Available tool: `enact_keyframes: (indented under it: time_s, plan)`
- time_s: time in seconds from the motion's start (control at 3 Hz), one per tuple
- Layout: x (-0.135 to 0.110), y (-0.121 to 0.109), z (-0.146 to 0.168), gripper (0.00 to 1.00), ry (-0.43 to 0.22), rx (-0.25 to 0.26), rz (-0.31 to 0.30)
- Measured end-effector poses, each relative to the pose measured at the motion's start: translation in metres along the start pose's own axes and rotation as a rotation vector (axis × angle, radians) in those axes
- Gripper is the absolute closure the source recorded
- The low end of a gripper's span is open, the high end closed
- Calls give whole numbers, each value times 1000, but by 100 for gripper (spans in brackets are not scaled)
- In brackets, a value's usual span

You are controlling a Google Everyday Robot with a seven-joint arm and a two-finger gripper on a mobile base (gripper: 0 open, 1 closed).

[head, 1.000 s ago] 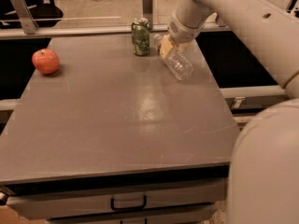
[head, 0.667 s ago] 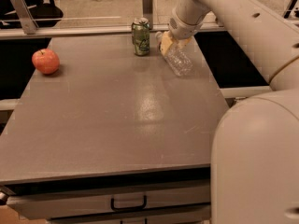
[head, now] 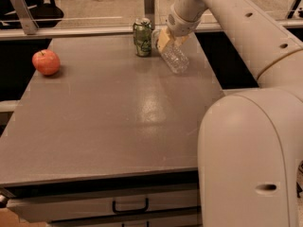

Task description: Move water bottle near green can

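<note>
1. The grey bench (head: 118, 126) had a flat, faintly glossy top.
2. A red apple (head: 46, 62) sat near its left edge.
3. The green can (head: 142, 37) stood upright by the far edge.
4. The water bottle (head: 174, 59) leaned tilted just right of the can, its upper end at the opening gripper (head: 164, 40) over the bench's far right part.

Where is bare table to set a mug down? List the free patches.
Free: the whole near half of the table, and the middle between apple and bottle. Crowded: the far edge, where the gripper is at the bottle beside the can.
</note>
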State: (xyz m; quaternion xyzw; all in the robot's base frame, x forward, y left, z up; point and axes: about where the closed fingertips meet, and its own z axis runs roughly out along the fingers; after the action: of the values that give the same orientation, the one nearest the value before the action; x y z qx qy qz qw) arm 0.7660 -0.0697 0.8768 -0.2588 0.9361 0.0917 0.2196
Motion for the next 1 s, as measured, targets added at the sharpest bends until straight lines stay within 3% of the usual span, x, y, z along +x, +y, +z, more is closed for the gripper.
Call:
enact_keyframes:
  time_s: [0.67, 1.0]
  plan:
    - [-9, 6, -3, 13, -4, -19, -12]
    - [-10, 6, -3, 0, -2, -24, -15]
